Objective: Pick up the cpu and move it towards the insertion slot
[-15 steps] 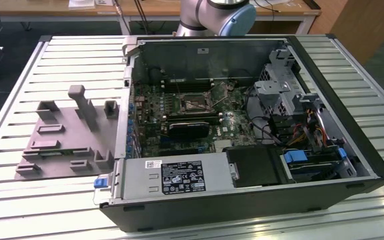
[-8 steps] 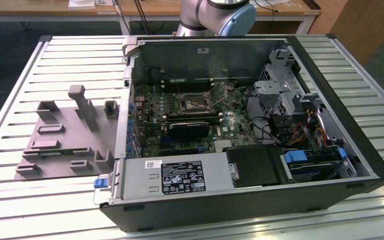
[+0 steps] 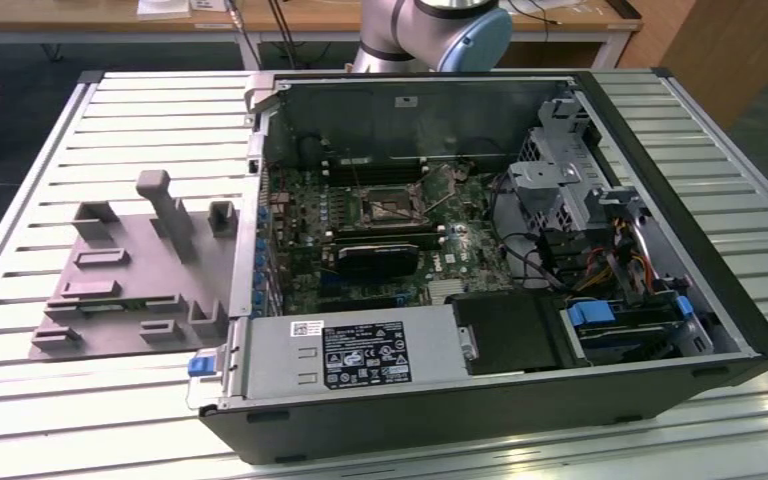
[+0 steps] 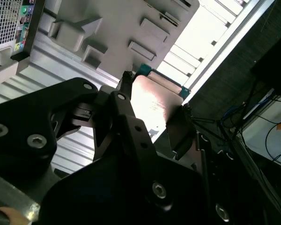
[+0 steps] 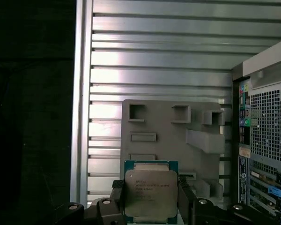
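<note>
The gripper [image 5: 151, 206] is wide open around the cpu [image 5: 151, 196]. In the first wrist view its two dark fingers [image 5: 184, 200] press on two opposite edges of the square chip, and the metal face looks toward the camera. The second wrist view shows the same hold: the chip is lifted clear and touches only the gripper.

Below it lies the ribbed metal bench [image 3: 704, 130]. The open computer case [image 3: 704, 330] takes most of the bench, from the far edge to the near edge. A grey fixture plate [image 3: 131, 280] lies just beside the case, toward the bench edge at the exterior view's left. In both wrist views this plate is seen behind the held cpu, so I judge that the cpu hangs above the plate, outside the case.

The insertion slot [image 3: 387, 207] sits on the board inside the case, near its middle. From the plate it lies toward the exterior view's right, beyond the case wall [image 3: 241, 260]. A black card [image 3: 384, 255] lies just beside the slot, on the side of the bench's near edge. This wall and this card are, I think, what can stand in the way. The chip is square, so it has no long axis to turn.
</note>
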Robot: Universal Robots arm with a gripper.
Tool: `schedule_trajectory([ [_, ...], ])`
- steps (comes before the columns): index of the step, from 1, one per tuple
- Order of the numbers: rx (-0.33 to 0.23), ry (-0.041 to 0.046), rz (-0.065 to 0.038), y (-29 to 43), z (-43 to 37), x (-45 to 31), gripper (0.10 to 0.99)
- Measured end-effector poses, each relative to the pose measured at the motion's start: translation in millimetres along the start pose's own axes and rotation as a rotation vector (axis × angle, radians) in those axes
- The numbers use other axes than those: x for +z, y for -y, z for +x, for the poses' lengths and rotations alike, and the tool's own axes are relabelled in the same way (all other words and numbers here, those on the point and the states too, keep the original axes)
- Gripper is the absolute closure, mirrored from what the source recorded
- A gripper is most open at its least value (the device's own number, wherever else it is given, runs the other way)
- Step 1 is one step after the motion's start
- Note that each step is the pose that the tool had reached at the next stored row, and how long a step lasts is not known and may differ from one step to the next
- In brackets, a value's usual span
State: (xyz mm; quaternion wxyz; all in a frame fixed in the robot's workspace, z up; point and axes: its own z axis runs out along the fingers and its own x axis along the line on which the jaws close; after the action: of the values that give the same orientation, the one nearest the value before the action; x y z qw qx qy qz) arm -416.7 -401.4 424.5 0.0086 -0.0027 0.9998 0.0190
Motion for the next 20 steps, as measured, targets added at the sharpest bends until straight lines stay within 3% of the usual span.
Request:
schedule_trajectory([
  [8,0.0,0.0,0.0,0.0,-3.3,0.1,0.545],
  [20,0.0,-0.0011,0.0,0.1,-21.9,0.4,0.545],
])
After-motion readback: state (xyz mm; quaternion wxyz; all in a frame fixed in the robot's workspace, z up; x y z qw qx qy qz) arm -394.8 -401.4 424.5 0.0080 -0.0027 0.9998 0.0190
